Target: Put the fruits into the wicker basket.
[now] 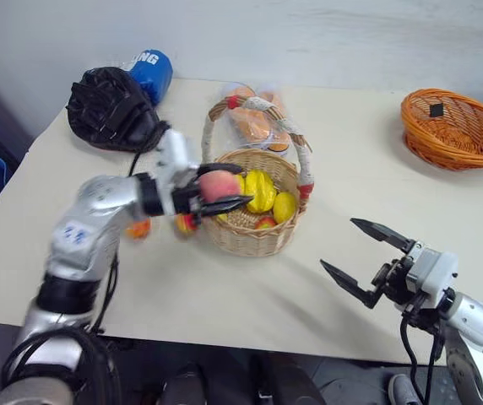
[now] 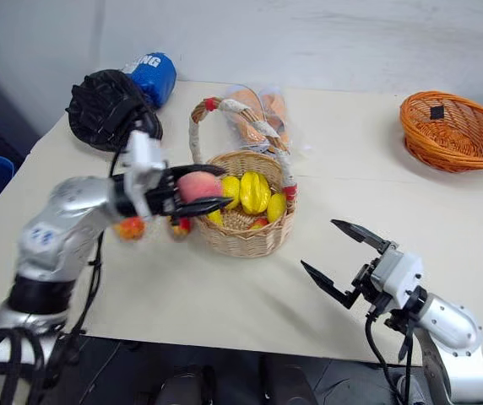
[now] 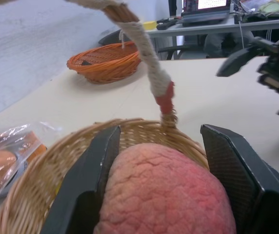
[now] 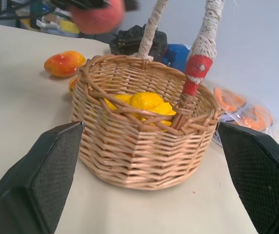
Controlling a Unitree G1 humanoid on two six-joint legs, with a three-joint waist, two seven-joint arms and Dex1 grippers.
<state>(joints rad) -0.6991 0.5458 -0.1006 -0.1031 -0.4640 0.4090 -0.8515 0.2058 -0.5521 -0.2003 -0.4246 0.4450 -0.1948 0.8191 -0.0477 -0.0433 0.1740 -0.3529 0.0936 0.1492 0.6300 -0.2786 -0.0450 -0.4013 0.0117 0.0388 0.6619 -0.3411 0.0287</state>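
Left eye view, centre: my left pincer (image 1: 216, 196) grasps the peach (image 1: 217, 185) over the basket (image 1: 255, 232) rim; my right pincer (image 1: 362, 256), lower right, gapes empty.

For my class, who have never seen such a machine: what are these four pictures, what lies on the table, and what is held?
A two-armed robot. Two pictures look down from its head; two look along each wrist's tool. On the table stand a wicker basket holding yellow fruit, an orange basket, wrapped orange pieces, a black padded mitt, a blue thing and two mangoes. The left tool holds a peach at the wicker basket's rim. The right tool is open, empty.
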